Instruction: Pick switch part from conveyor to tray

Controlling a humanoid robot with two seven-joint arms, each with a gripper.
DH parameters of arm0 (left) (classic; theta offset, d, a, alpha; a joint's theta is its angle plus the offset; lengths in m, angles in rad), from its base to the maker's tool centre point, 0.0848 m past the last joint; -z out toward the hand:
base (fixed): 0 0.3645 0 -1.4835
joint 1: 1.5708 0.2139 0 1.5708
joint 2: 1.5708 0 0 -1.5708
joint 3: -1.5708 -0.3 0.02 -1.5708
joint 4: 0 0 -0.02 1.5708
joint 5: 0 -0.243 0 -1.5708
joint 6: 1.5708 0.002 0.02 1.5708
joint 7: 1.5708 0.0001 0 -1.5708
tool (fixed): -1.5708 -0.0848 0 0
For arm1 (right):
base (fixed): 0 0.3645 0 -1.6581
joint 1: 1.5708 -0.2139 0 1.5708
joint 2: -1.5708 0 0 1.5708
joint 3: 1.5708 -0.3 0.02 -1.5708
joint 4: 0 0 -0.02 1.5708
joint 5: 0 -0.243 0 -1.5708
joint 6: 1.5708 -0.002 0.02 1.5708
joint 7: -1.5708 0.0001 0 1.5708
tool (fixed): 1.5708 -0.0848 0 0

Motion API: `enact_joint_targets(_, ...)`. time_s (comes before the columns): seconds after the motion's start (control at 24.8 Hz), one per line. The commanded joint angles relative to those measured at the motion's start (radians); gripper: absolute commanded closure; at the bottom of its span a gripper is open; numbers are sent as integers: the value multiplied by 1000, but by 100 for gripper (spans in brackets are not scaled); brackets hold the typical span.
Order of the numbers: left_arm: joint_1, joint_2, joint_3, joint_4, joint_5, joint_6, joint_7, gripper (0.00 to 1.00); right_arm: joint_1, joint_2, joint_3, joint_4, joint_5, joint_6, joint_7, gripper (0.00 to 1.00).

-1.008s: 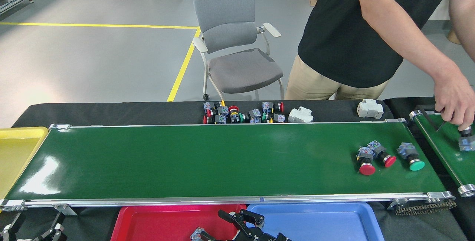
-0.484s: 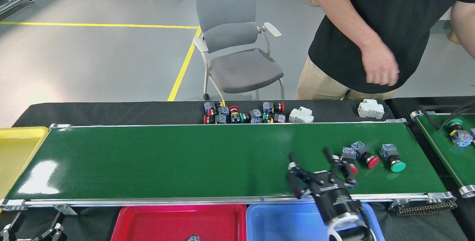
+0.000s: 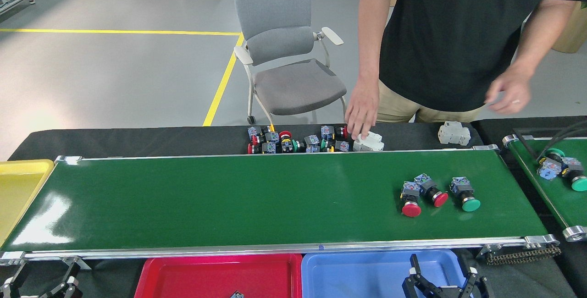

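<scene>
Glossy dark-green conveyor [image 3: 229, 197] with aluminium rails carries three switch parts [image 3: 433, 192] near its right end: two red mushroom caps, one green. My right end effector [image 3: 444, 279] hangs over the blue tray [image 3: 357, 275], fingers spread, gripping nothing. My left end effector [image 3: 39, 284] is open and empty. A person's hand [image 3: 362, 114] touches a white block [image 3: 369, 142] on the bench [image 3: 137, 140].

We've got a grey chair [image 3: 289, 55] on the floor, and a person [image 3: 454, 36] touching a white block [image 3: 368, 142].
</scene>
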State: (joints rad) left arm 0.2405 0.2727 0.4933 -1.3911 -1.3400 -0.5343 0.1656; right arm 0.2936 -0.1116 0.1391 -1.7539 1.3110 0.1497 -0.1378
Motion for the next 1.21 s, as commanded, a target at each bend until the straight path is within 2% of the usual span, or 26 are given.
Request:
enact_joint_targets(0.0,-4,10,2,-11,2,-3,8,0,-63,24,2,-7,4,-4,67,0)
enact_joint_targets(0.12,-4,10,2,-8,2,-3,8,0,-179,95,5,53,17,-2,182,0)
enact_joint_targets(0.24,-4,10,2,-6,1,-3,6,0,-287,156,30,165,45,7,211,0)
enact_joint_targets(0.36,-4,10,1,-6,1,-6,8,0,-379,181,79,284,65,56,228,0)
enact_joint_targets(0.52,-6,10,1,-6,1,-6,6,0,-490,190,160,425,56,137,228,1)
enact_joint_targets(0.56,-6,10,1,-6,1,-6,6,0,-505,193,171,444,56,146,231,10)
enact_joint_targets(0.6,-6,10,1,-6,1,-6,6,0,-510,188,178,448,57,145,244,30)
enact_joint_targets(0.69,-6,10,1,-6,1,-6,6,0,-516,184,191,448,56,140,300,49)
enact_joint_targets(0.73,-6,10,1,-6,1,-6,6,0,-518,182,191,447,53,134,317,80)
enact_joint_targets(0.77,-6,10,1,-6,1,-6,6,0,-519,182,192,447,53,128,323,86)
enact_joint_targets(0.85,-6,8,1,-6,1,-6,6,0,-519,184,192,444,53,110,323,92)
enact_joint_targets(0.97,-7,8,1,-6,1,-6,6,0,-519,184,192,419,53,105,325,92)
enact_joint_targets(1.09,-6,8,1,-6,1,-6,6,0,-502,184,194,343,51,93,331,91)
enact_joint_targets(1.17,-6,8,1,-6,1,-6,6,0,-472,187,203,251,54,59,357,90)
